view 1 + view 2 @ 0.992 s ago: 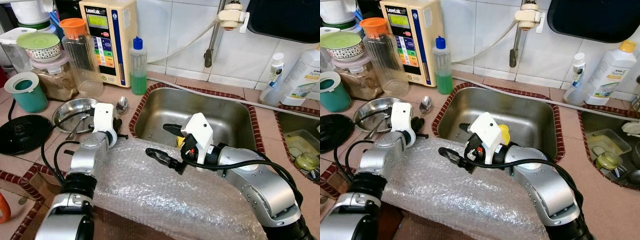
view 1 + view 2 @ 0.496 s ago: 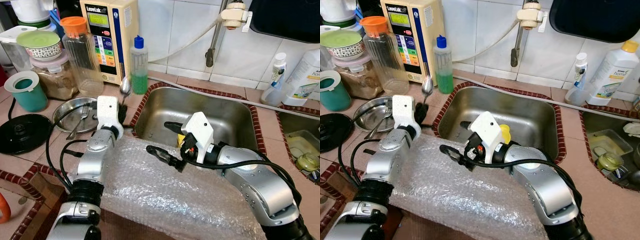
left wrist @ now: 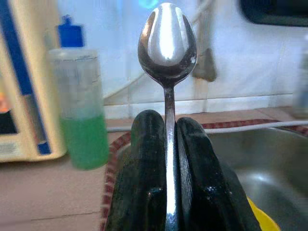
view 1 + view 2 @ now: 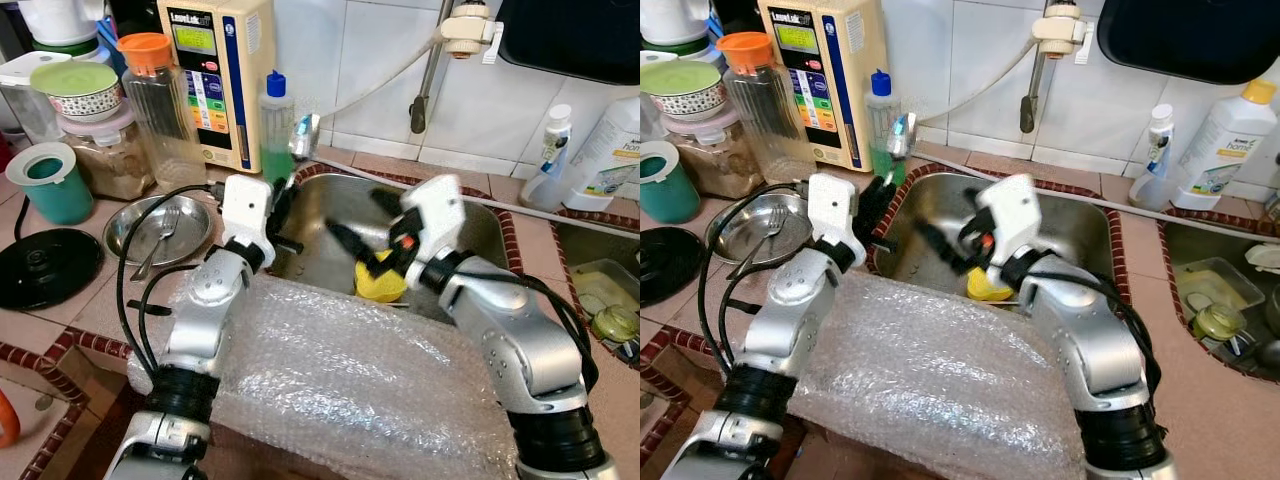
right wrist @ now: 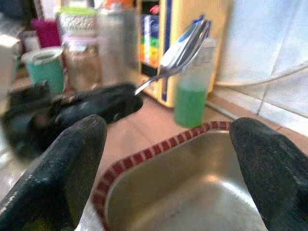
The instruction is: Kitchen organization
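Observation:
My left gripper [image 4: 281, 206] is shut on the handle of a steel spoon [image 4: 304, 133] and holds it upright above the left rim of the steel sink [image 4: 470, 235]. In the left wrist view the spoon's bowl [image 3: 167, 43] stands above the two closed fingers [image 3: 144, 163]. My right gripper [image 4: 362, 222] hangs open over the sink, just right of the spoon, with nothing between its fingers [image 5: 62, 163]. In the right wrist view the spoon [image 5: 185, 43] is ahead of it, beyond the fingertips. A yellow round object [image 4: 381, 285] lies in the sink below the right gripper.
A sheet of bubble wrap [image 4: 350, 380] covers the counter in front of the sink. Left of the sink are a steel bowl with a fork [image 4: 160, 225], a green soap bottle [image 4: 277, 130], a plastic pitcher [image 4: 160, 110], a teal cup [image 4: 50, 185] and a black lid [image 4: 40, 265]. Cleaning bottles [image 4: 610, 140] stand at the right.
My left gripper has carried the spoon up and to the right, from the counter to above the sink's rim. My right gripper has risen a little and moved further over the sink.

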Tool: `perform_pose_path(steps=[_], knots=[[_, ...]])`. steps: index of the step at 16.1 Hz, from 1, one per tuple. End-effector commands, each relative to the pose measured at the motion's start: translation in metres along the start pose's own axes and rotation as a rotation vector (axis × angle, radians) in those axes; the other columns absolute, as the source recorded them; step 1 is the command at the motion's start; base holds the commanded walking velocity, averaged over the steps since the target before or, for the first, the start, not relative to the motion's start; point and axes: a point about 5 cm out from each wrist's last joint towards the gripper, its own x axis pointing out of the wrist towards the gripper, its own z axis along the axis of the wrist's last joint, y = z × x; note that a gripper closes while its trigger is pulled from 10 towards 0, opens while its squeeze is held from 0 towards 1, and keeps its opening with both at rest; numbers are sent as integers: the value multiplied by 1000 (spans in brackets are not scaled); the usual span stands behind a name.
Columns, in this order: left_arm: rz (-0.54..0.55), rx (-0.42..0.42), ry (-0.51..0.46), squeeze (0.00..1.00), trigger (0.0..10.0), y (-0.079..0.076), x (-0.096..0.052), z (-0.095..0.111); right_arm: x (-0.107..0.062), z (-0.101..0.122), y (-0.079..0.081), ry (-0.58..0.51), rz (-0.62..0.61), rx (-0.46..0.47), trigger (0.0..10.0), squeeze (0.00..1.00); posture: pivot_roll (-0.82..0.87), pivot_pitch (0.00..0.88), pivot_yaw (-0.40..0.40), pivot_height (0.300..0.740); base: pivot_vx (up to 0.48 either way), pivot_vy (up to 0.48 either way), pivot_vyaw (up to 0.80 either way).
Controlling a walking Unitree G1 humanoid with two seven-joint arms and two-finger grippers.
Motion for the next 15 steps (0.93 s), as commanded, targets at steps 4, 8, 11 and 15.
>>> perform_pose_path(steps=[4,8,11,15], knots=[[-194,32,-56,0,0,-31,1,9,7,18,-9,-106,-54,98,10000,0,9,0,-15,740,0,0,0],[-274,28,-88,0,0,-46,-3,12,12,18,-13,-125,-104,217,10000,0,12,0,-14,740,0,0,0],[-261,25,-126,0,0,-48,-4,19,17,15,-20,-120,-170,254,10000,0,12,0,-12,740,0,0,0],[-273,22,-133,0,0,-51,-6,21,27,10,-21,-106,-206,333,9412,0,20,0,-9,740,0,0,0]])
